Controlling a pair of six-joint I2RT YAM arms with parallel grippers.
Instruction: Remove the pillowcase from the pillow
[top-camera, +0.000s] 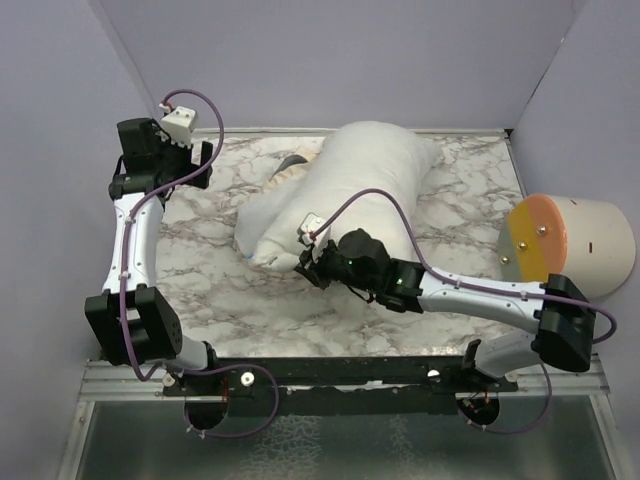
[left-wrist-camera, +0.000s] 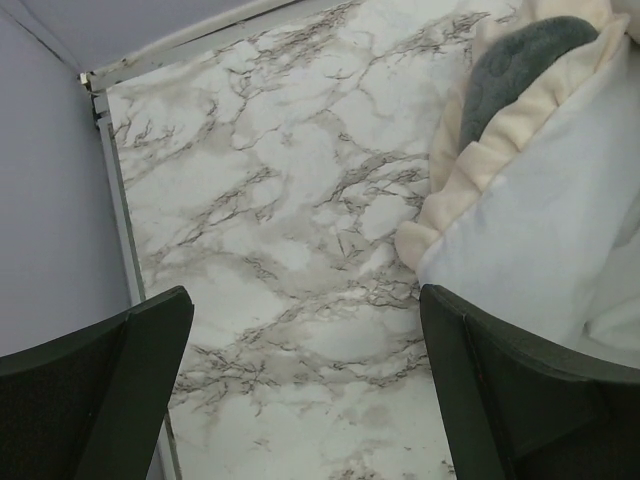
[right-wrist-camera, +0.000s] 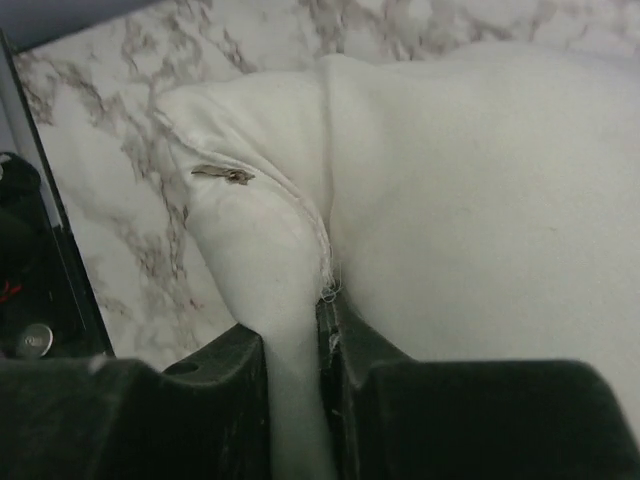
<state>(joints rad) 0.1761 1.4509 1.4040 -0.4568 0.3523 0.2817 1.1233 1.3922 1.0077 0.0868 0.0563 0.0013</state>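
Note:
The plump white pillow (top-camera: 360, 190) lies across the middle of the marble table (top-camera: 200, 270). My right gripper (top-camera: 306, 264) is shut on its near-left corner. In the right wrist view a fold of the pillow (right-wrist-camera: 450, 180) is pinched between the right gripper (right-wrist-camera: 295, 400) fingers, with a small tag beside the seam. The pillowcase (top-camera: 288, 168) shows as a bit of grey and cream at the pillow's far-left side. In the left wrist view the pillowcase (left-wrist-camera: 520, 60) has a grey fuzzy face and cream trim. My left gripper (left-wrist-camera: 305, 300) hangs open over bare marble to its left, holding nothing.
A round white and orange object (top-camera: 570, 245) sits at the table's right edge. Lilac walls close in the back and both sides. The table's metal edge rail (left-wrist-camera: 112, 200) runs close by the left gripper's left finger.

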